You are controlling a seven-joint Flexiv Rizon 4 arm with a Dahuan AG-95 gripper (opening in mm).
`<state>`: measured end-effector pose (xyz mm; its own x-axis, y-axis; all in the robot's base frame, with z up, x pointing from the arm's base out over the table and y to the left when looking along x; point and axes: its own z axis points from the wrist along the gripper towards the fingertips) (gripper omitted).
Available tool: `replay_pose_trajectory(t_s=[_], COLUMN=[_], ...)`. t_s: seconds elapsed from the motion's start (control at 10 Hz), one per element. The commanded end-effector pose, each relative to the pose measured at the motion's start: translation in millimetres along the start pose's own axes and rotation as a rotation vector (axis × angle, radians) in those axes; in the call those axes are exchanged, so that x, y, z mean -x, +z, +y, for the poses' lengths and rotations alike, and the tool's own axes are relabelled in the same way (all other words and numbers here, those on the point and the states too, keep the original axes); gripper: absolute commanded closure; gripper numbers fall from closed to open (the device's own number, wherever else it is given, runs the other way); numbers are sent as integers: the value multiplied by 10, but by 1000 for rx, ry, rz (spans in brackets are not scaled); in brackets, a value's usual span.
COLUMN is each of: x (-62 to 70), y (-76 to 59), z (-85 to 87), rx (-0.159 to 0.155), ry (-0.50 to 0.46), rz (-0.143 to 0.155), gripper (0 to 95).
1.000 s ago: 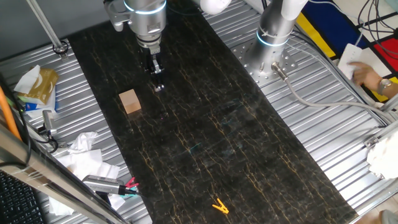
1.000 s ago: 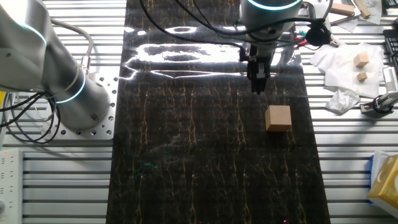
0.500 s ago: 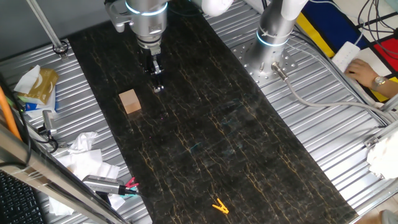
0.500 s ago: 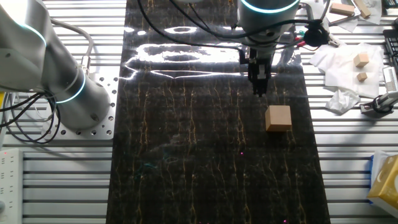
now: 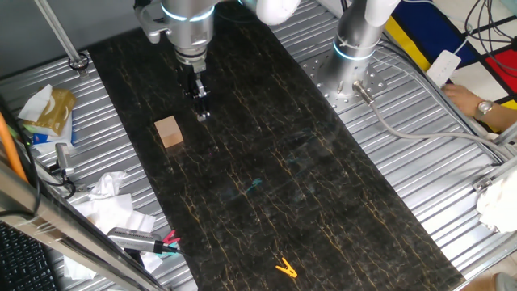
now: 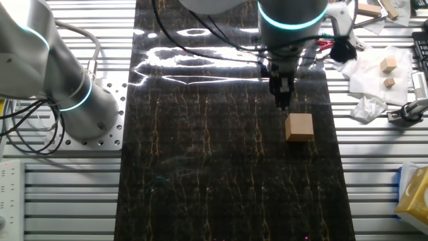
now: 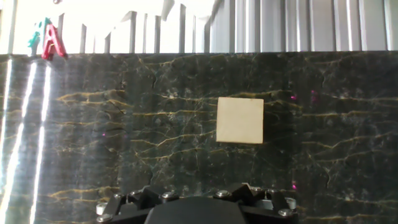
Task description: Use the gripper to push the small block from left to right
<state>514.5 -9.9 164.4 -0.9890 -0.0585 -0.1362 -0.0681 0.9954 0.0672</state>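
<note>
I see the small block (image 5: 168,131) sitting flat on the dark marbled mat (image 5: 266,170), left of centre in one fixed view, near the mat's left edge. In the other fixed view the block (image 6: 299,126) is right of centre, close to the mat's right edge. In the hand view it shows as a pale square (image 7: 240,120) just right of centre, about mid-height of frame, one face squarely toward the camera.

The gripper (image 5: 201,107) is up and to the right of the block in one fixed view, pointing down at the mat, close to the block but apart from it. In the other fixed view the gripper (image 6: 283,99) sits just above and slightly left of the block, with a sliver of mat between them. Fingers are wide apart, nothing held.

Around it: an orange clip (image 5: 285,267) at the bottom of the mat, well apart from the block. A second arm's base (image 5: 353,50) at upper right on the ribbed metal table (image 5: 420,186). Crumpled white paper (image 5: 109,198) at lower left. Two little wooden pieces (image 6: 388,72) on tissue at upper right in the other fixed view.
</note>
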Motion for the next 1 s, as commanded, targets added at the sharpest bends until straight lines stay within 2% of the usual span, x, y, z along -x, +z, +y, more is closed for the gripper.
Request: replay_pose_trajectory(t_s=[0.1,0.5,0.6,1.0], x=[53,191,266,434], y=[23,76,122,281], z=[-61,-181,-208,-309], rx=[6,10,8,9], ry=[-7,-3,1,-10], rz=[0,4,10,8], gripper=[190,190,190,190])
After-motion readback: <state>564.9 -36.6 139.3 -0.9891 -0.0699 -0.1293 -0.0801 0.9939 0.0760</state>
